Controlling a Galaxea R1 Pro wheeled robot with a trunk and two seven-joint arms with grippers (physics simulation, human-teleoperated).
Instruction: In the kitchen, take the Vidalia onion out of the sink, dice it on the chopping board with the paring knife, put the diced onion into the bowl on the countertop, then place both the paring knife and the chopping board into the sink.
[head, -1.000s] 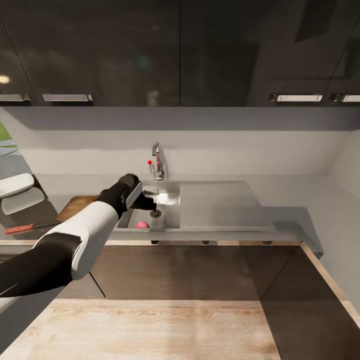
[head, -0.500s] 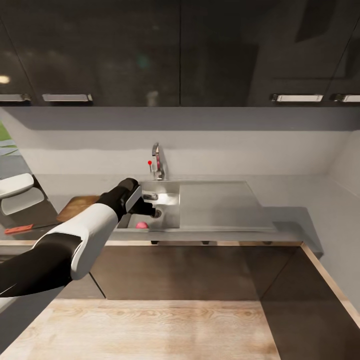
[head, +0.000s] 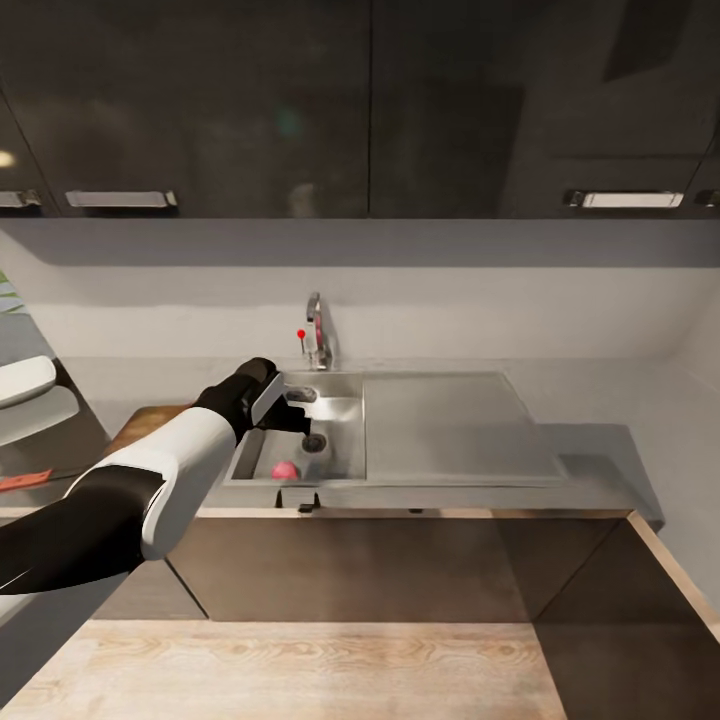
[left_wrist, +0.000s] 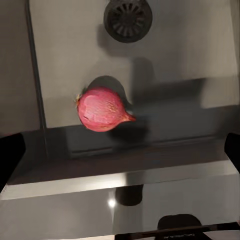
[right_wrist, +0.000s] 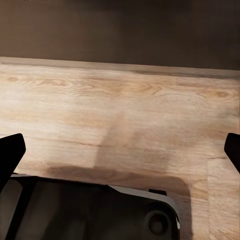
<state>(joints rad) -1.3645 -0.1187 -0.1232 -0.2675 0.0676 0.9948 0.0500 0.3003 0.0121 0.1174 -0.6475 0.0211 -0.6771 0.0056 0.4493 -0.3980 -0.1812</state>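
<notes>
The pinkish-red Vidalia onion (head: 284, 468) lies in the sink (head: 340, 400) near the basin's front wall, beside the round drain (head: 314, 441). My left gripper (head: 292, 412) hovers open above the basin. In the left wrist view the onion (left_wrist: 102, 108) lies below and ahead of the open left gripper (left_wrist: 120, 152), untouched. The chopping board (head: 138, 425) shows as a brown corner on the countertop (head: 590, 440), mostly hidden behind my left arm. The paring knife (head: 22, 480) has its red handle at the far left. The white bowl (head: 20, 380) is at the left edge. My right gripper (right_wrist: 120, 147) is open over wooden floor.
A chrome tap (head: 316, 340) with a red-tipped lever (head: 301, 334) stands behind the basin. The flat drainboard (head: 450, 425) extends to the right. Dark wall cabinets (head: 360, 100) hang above. Dark base cabinets (head: 380, 560) stand below, and wooden floor (head: 300, 670) lies in front.
The whole head view has shifted, so the camera has moved. My left gripper dipped slightly over the basin and stays open. The onion has not moved.
</notes>
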